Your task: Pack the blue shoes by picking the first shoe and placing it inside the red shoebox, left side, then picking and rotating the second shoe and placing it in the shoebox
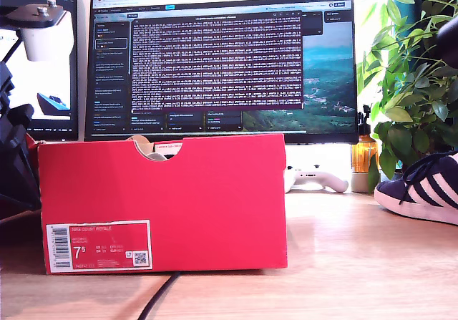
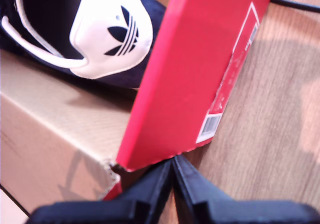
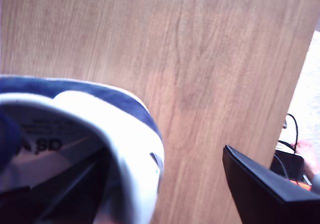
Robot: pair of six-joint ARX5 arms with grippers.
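Note:
The red shoebox [image 1: 164,198] stands on the wooden desk toward the exterior view's left, its barcode label facing the camera. One blue shoe [image 2: 100,33] lies inside it, white heel tab showing. My first gripper [image 2: 173,166] is shut and empty, its tips just above the box's [image 2: 195,73] corner near the label. Its dark arm [image 1: 14,155] shows at the exterior view's left edge. The second blue shoe [image 1: 422,187] sits at the exterior view's right edge. My second gripper [image 3: 165,194] is open at this shoe [image 3: 100,134]. One finger [image 3: 265,194] stands apart from it; the other is inside its opening.
A large monitor [image 1: 222,62] stands behind the box, with a second screen [image 1: 50,62] at the exterior view's left. A leafy plant [image 1: 415,84], an orange bottle [image 1: 363,155] and a white game controller [image 1: 311,178] are at the back right. A black cable [image 1: 157,298] runs forward from under the box.

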